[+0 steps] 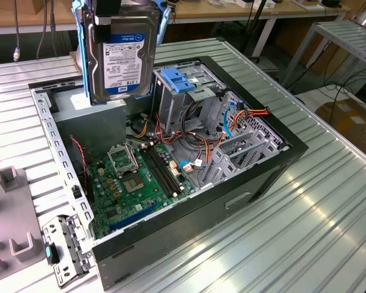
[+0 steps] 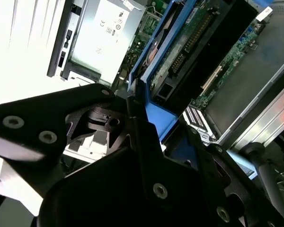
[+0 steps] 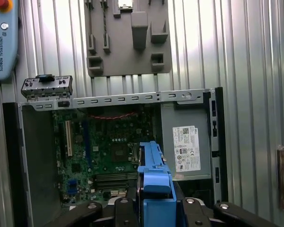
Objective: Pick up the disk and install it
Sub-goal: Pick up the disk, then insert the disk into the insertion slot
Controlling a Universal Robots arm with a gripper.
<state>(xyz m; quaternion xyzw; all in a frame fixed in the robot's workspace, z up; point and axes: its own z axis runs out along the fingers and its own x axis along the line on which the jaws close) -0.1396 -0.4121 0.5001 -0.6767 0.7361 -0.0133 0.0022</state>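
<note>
Since the fingers [image 2: 141,132] are clamped on the blue side rails [image 3: 154,189], seemingly to spare the metal body, the gripper [image 3: 155,210] carries the disk [image 1: 122,58] hanging upright beneath them. It touches nothing else and is held high over the open computer case [image 1: 293,146], likely so it clears the walls. Lower and off to one side of the fingers stands the drive cage [image 1: 174,104] with its blue latch [image 1: 178,78]. Farther below lie the motherboard [image 3: 109,146] and grey power supply [image 3: 187,146].
</note>
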